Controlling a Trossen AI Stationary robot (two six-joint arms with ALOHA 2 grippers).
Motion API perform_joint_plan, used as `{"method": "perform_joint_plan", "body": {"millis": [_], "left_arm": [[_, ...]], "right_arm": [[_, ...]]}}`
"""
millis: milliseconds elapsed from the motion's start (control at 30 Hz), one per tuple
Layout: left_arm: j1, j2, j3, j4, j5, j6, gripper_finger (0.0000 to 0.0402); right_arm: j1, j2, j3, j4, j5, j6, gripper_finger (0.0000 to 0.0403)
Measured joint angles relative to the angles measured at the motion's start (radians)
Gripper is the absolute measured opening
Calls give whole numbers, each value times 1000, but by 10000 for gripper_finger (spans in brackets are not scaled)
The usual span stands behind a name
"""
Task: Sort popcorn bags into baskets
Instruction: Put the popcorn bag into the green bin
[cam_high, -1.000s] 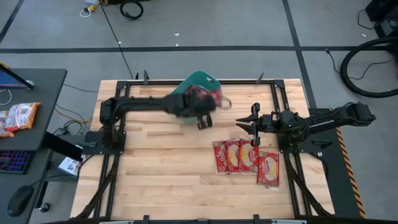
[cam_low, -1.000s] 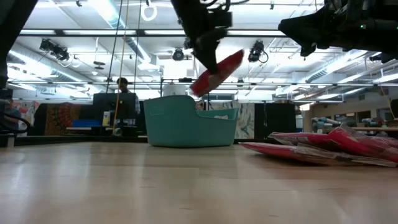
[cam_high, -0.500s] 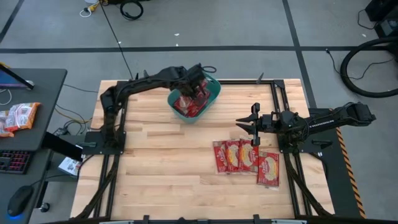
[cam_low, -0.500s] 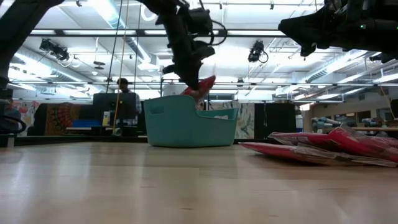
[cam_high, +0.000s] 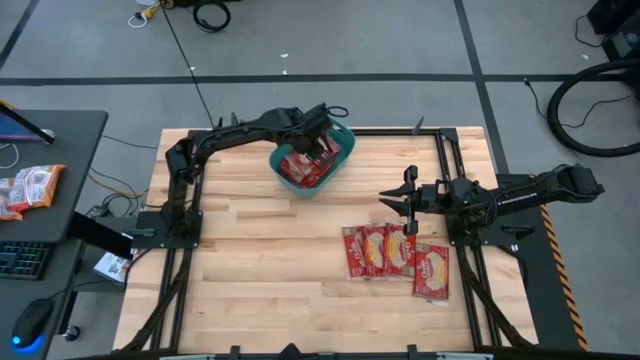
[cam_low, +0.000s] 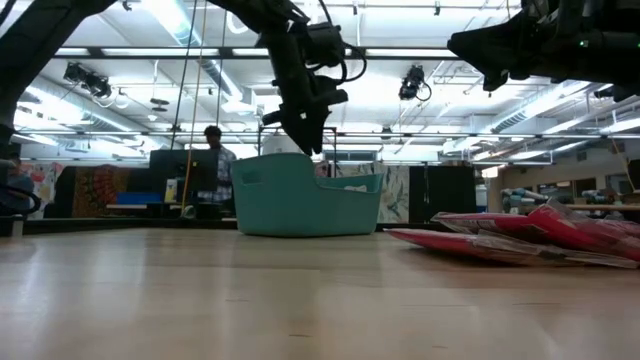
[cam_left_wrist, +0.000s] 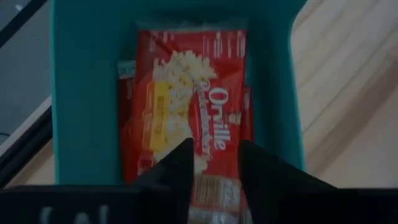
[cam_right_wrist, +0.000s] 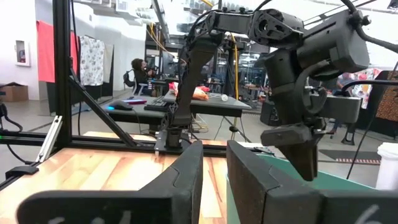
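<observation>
Tub at table's far edge, popcorn bags lying inside | left gripper above it, fingers parted, empty; a second ago it carried a bag | four bags on table beneath right gripper, slightly parted, empty.

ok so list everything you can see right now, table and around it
popcorn bags in tub: at least two, red with cream-yellow picture, lying flat in the tub
popcorn bags on table: about four, red, overlapping row in front of the right claw
tub: one, teal, back middle of the table
table: one, light wood with black frame
side desk: one, dark, left of the table
orange-and-white packets: two, on the side desk
keyboard: one, dark, on the side desk
person: one, in the room behind the tub
left claw: dark, above the tub, open, empty
right claw: dark, above the table's right side, holding nothing
</observation>
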Motion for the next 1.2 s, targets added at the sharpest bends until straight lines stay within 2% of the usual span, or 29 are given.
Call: {"method": "perform_joint_plan", "body": {"millis": [100, 300, 400, 500, 633, 767, 833, 1000, 1200], "left_arm": [[-13, 0, -1, 3, 14, 71, 155], [-144, 0, -1, 78, 178, 425, 163], [-233, 0, -1, 111, 174, 645, 157], [-310, 6, -1, 151, 165, 803, 153], [-397, 41, 0, 219, 148, 887, 151], [-461, 104, -2, 221, 142, 967, 151], [-487, 137, -2, 222, 107, 1008, 150], [-542, 214, -2, 267, 15, 1084, 150], [-591, 255, -1, 309, -23, 1200, 150]], "right_arm": [[0, 0, 0, 0, 0, 0, 78], [0, 0, 0, 0, 0, 0, 78], [0, 0, 0, 0, 0, 0, 78], [0, 0, 0, 0, 0, 0, 78], [0, 0, 0, -1, 0, 0, 78], [0, -7, 0, -25, 2, 0, 78], [0, -12, 0, -40, 23, -17, 78], [0, -62, 0, -109, 95, -34, 78], [1, -156, 0, -206, 98, -22, 78]]}}
